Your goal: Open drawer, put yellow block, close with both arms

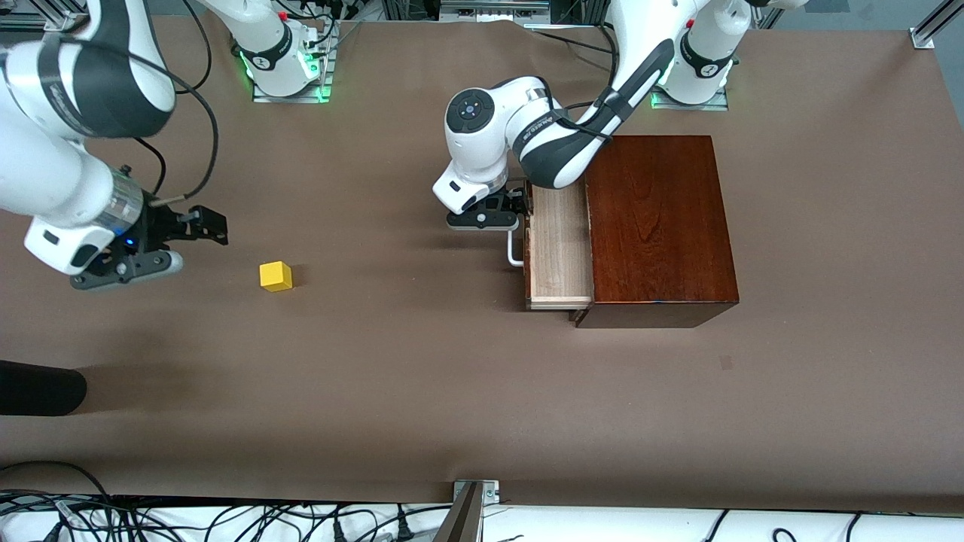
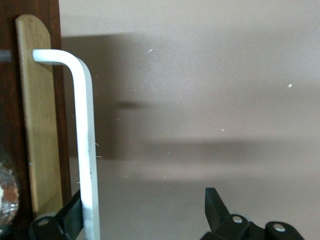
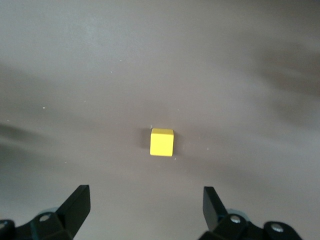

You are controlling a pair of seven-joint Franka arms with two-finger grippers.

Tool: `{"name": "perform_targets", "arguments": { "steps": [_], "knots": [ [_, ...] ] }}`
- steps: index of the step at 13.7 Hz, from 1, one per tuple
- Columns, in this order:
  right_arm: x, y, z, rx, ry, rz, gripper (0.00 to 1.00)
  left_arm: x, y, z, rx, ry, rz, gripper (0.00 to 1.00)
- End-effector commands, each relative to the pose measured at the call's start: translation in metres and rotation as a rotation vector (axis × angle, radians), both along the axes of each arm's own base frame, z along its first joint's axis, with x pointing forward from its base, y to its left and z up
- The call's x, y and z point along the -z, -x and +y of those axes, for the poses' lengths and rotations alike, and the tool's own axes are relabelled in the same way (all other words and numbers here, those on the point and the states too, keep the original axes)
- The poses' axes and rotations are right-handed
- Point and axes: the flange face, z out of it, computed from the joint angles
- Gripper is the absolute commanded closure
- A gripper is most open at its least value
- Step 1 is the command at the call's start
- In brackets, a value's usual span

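The drawer (image 1: 559, 248) stands partly pulled out of the mahogany box (image 1: 659, 226), showing its pale wood tray and its white bar handle (image 1: 514, 252). My left gripper (image 1: 486, 220) is open at the end of the handle nearer the robots' bases. In the left wrist view the handle (image 2: 86, 140) runs along the drawer front (image 2: 37, 125); one finger sits between them, and the left gripper (image 2: 145, 200) is wide open. The yellow block (image 1: 276, 276) lies on the table toward the right arm's end. My right gripper (image 1: 128, 272) hovers beside it, open and empty (image 3: 145, 195), with the block (image 3: 162, 142) ahead of its fingertips.
A dark rounded object (image 1: 38, 388) juts in at the right arm's end, nearer the front camera. A metal bracket (image 1: 471, 512) and cables lie along the table's front edge. Brown table surface spreads between the block and the box.
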Motion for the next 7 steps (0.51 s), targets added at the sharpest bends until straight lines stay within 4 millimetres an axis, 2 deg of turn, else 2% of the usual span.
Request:
{"name": "perform_targets", "arguments": {
  "steps": [1,2,4,6,7],
  "knots": [
    [0.051,0.003,-0.001,-0.036,-0.006,-0.018,0.00,-0.013,-0.006,-0.021,-0.016,0.091,0.009,0.00],
    [0.069,0.004,-0.002,-0.041,-0.006,-0.025,0.00,-0.017,-0.010,-0.017,-0.020,0.087,0.007,0.00],
    [0.102,0.007,-0.004,-0.040,-0.003,-0.031,0.00,-0.051,-0.011,-0.006,-0.027,0.067,-0.019,0.00],
    [0.135,0.011,-0.006,-0.035,-0.001,-0.037,0.00,-0.087,-0.015,0.017,-0.021,-0.008,0.004,0.00],
    [0.150,0.015,-0.007,-0.034,0.001,-0.037,0.00,-0.116,-0.017,0.027,-0.004,-0.019,-0.013,0.00]
  ]
}}
